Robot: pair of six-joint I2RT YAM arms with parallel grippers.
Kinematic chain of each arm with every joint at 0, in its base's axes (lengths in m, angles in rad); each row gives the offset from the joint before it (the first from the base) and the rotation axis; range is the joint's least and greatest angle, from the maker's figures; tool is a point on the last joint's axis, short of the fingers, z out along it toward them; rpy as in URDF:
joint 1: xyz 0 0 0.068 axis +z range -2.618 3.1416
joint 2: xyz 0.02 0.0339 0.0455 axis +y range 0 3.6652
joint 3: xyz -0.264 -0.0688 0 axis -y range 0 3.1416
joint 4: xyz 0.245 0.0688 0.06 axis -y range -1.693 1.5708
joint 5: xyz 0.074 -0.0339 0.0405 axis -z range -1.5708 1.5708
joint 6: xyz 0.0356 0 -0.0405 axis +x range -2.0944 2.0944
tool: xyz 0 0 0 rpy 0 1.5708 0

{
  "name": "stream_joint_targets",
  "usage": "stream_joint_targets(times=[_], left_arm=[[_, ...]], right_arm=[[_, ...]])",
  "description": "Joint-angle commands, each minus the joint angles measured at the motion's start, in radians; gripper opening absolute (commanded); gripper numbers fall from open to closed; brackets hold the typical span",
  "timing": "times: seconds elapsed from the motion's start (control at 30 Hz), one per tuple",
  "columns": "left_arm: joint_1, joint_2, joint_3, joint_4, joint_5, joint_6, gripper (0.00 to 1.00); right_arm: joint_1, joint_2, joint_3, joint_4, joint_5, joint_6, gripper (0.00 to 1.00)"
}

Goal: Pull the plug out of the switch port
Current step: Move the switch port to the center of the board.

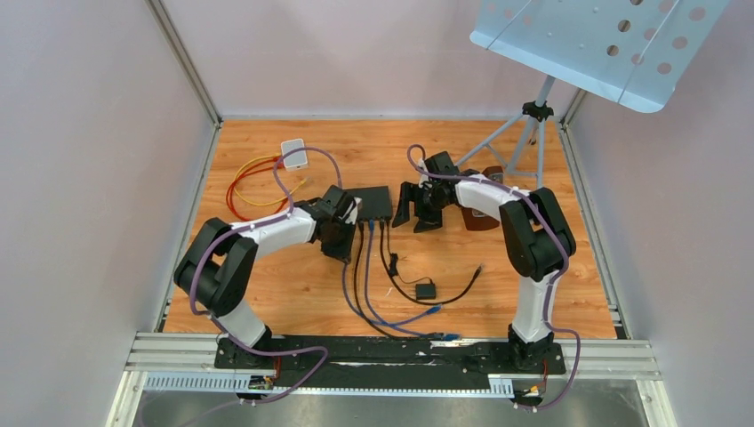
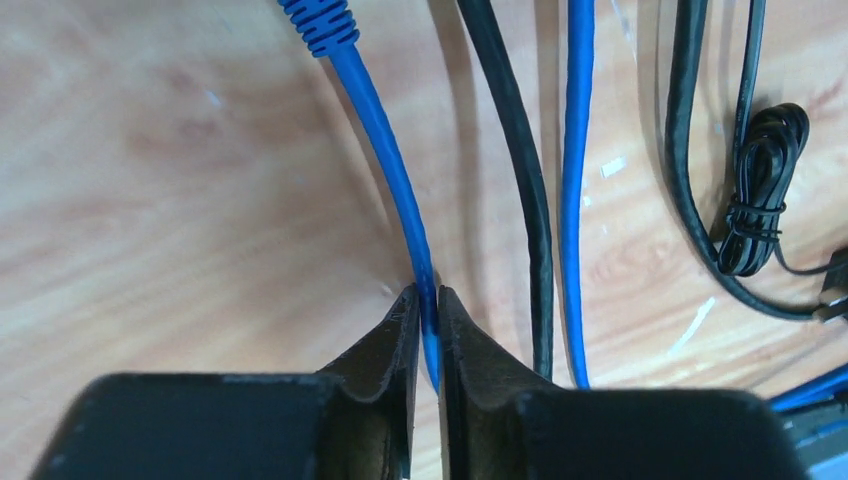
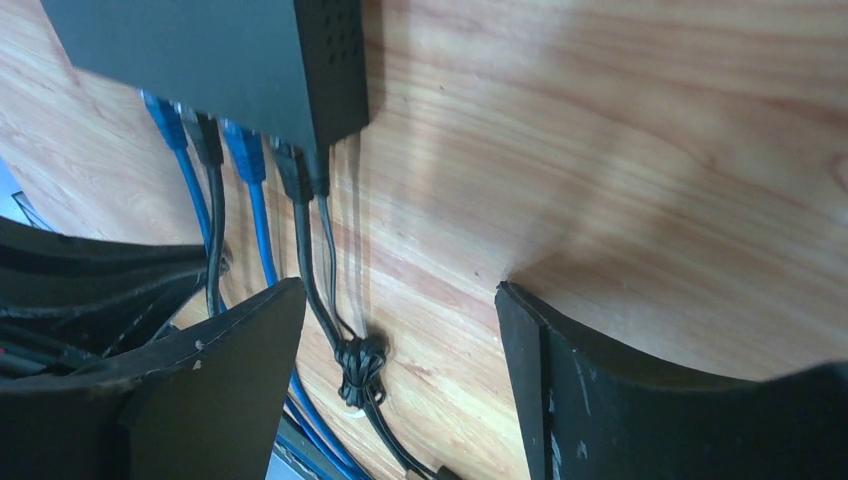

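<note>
My left jaws are clamped on the blue Ethernet cable (image 2: 385, 150) a few centimetres behind its plug (image 3: 160, 108), which sits in the end port of the black switch (image 3: 220, 50). My right jaws hang open beside the switch. Next, I judge, comes a straight pull away from the port.

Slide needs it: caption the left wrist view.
Left gripper pinching a blue cable beside a black cable.

White-shelled left arm (image 1: 276, 231) & right arm (image 1: 533, 307) w/ black joints, purple cables (image 1: 324, 156) (loosely looped); matte black wedge-shaped fingers (image 3: 250, 350).
</note>
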Motion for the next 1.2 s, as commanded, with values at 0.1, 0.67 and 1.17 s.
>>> stream_joint_targets(times=[0.1, 0.67, 1.17], left_arm=[[-0.047, -0.114, -0.099, -0.046, 0.020, -0.100, 0.38], [0.020, -0.273, -0.009, -0.090, -0.222, -0.094, 1.00], [0.253, 0.042, 0.179, 0.113, 0.107, -0.047, 0.89]], right_arm=[[0.007, -0.091, -0.048, 0.008, 0.068, -0.017, 0.75], [0.011, -0.135, -0.029, 0.002, 0.057, -0.006, 0.75], [0.009, 0.050, 0.174, -0.018, -0.016, 0.002, 0.76]])
